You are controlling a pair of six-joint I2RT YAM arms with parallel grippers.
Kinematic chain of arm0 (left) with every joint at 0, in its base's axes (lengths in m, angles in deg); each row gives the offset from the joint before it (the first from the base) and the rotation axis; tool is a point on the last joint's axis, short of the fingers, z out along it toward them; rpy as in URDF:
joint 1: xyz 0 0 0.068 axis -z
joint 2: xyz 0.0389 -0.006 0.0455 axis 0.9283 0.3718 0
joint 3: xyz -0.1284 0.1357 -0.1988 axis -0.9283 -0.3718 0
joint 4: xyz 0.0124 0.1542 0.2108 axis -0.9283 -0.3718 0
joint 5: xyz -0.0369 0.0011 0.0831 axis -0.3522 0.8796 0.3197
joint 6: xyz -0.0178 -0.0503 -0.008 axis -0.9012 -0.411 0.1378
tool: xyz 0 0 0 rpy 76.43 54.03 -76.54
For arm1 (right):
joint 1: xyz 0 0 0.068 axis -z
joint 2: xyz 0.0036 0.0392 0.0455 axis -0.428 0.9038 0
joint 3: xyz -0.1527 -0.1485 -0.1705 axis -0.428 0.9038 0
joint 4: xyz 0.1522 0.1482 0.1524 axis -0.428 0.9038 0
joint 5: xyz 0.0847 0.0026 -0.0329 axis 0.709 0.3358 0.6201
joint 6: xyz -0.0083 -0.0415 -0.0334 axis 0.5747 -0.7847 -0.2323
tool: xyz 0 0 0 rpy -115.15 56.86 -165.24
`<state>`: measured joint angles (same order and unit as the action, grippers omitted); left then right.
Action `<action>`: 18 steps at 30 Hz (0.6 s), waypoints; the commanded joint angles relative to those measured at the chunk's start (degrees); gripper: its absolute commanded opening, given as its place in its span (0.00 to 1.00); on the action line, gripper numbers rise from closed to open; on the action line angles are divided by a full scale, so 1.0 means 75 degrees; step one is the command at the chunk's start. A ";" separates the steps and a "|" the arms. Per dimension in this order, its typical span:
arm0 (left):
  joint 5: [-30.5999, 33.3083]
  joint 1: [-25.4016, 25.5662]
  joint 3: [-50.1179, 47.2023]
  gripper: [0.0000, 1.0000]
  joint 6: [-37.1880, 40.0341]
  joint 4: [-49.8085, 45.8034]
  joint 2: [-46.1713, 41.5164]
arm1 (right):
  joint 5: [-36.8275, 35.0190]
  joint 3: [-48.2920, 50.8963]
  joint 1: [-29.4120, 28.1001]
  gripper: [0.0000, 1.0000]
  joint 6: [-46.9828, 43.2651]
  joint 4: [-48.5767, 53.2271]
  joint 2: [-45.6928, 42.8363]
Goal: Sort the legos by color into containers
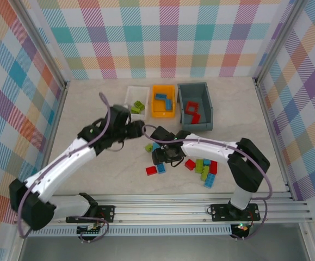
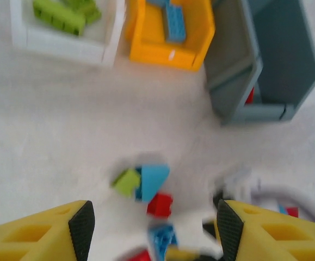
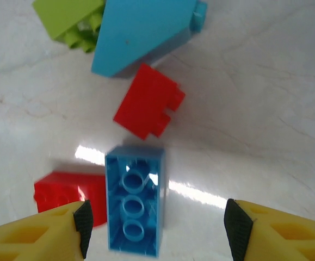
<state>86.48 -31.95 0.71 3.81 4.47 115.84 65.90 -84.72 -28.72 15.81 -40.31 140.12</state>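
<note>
My left gripper [image 1: 137,129] hovers open and empty [image 2: 155,231] over the table, just in front of the containers. In the back row stand a white tray [image 1: 130,92] with green legos [image 2: 59,15], an orange bin [image 1: 156,111] with blue legos [image 2: 174,24], and a dark grey bin [image 1: 206,111] with red legos [image 1: 192,110]. My right gripper [image 1: 165,156] is open low over the loose pile [image 3: 156,231]. An upturned blue brick [image 3: 134,201] lies between its fingers, nearer the left one. Close by lie a red brick [image 3: 146,107], a light blue sloped piece [image 3: 141,30] and a green brick [image 3: 73,19].
More loose bricks in red [image 1: 190,163], green [image 1: 205,173] and blue [image 1: 209,182] lie to the right of my right gripper. A red brick [image 1: 152,170] sits by its left side. Checkered walls enclose the table, and a metal rail [image 1: 201,209] runs along the near edge.
</note>
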 commanded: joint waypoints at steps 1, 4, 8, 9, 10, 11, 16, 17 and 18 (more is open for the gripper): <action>0.0263 0.0326 -0.1114 0.64 -0.0666 0.0330 -0.1277 | -0.0085 -0.0528 0.0014 0.67 0.0238 -0.0152 0.0416; 0.0222 0.0466 -0.1755 0.64 -0.0862 0.0128 -0.2421 | -0.0270 -0.0801 0.0059 0.67 0.0261 -0.0109 0.0854; 0.0285 0.0500 -0.2001 0.64 -0.0985 -0.0470 -0.3376 | -0.0233 -0.1052 0.0232 0.63 0.0291 -0.0075 0.1311; 0.0315 0.0501 -0.2000 0.64 -0.1014 -0.0621 -0.3512 | -0.0248 -0.1112 0.0262 0.62 0.0280 -0.0064 0.1390; 0.0327 0.0502 -0.1999 0.64 -0.1017 -0.0733 -0.3605 | -0.0287 -0.1148 0.0279 0.59 0.0278 -0.0068 0.1455; 0.0327 0.0502 -0.2005 0.64 -0.1028 -0.0796 -0.3662 | -0.0290 -0.1171 0.0290 0.57 0.0261 -0.0087 0.1497; 0.0261 0.0513 -0.2054 0.63 -0.1038 -0.0763 -0.3612 | -0.0378 -0.1233 0.0354 0.41 0.0268 -0.0118 0.1610; 0.0230 0.0513 -0.2070 0.63 -0.1041 -0.0714 -0.3584 | -0.0393 -0.1233 0.0365 0.38 0.0268 -0.0115 0.1610; 0.0205 0.0513 -0.2102 0.63 -0.1044 -0.0656 -0.3555 | -0.0405 -0.1233 0.0365 0.34 0.0267 -0.0120 0.1602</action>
<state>88.01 -28.87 -13.92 -3.49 -0.36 88.78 63.76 -92.24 -25.99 17.45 -41.21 151.92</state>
